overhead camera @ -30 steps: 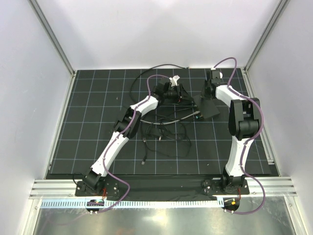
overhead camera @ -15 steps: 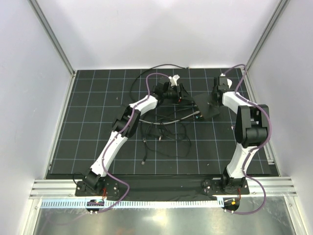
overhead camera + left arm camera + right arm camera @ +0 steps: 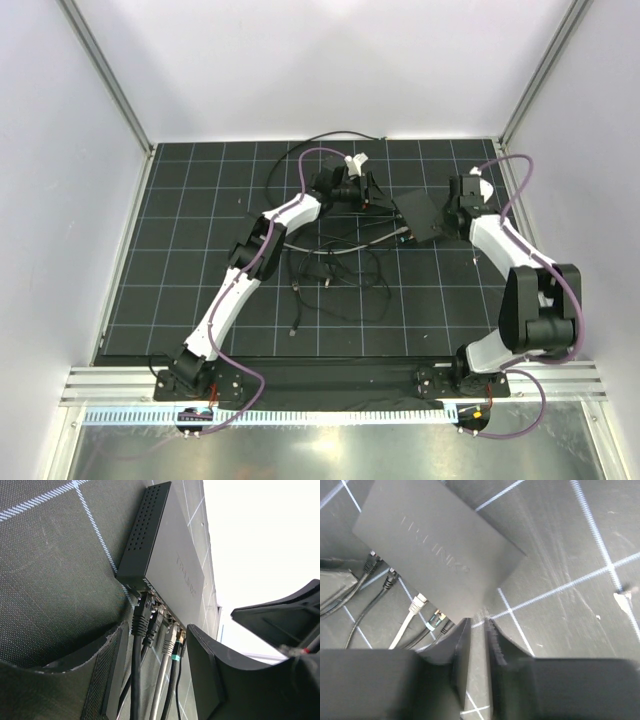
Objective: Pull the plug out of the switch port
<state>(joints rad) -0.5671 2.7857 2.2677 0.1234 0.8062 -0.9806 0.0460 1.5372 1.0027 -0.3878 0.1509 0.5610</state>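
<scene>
The switch is a flat matte-black box lying on the gridded mat, between my two grippers. Its port row holds several plugs: three black, one grey, and one with a teal band. My left gripper is open, its fingers straddling the cables just behind the plugs without pinching any. My right gripper hangs at the box's near corner, its jaws parted by a narrow gap with only mat between them. The right wrist view shows the same plugs, among them the grey one.
Loose black cables tangle on the mat in front of the switch, and another cable arcs along the back edge. White walls with aluminium posts close in the mat on three sides.
My right arm has swung from behind the switch round to its right side, and its jaws have parted slightly. My left gripper has stayed at the plugs, its jaws a little wider.
</scene>
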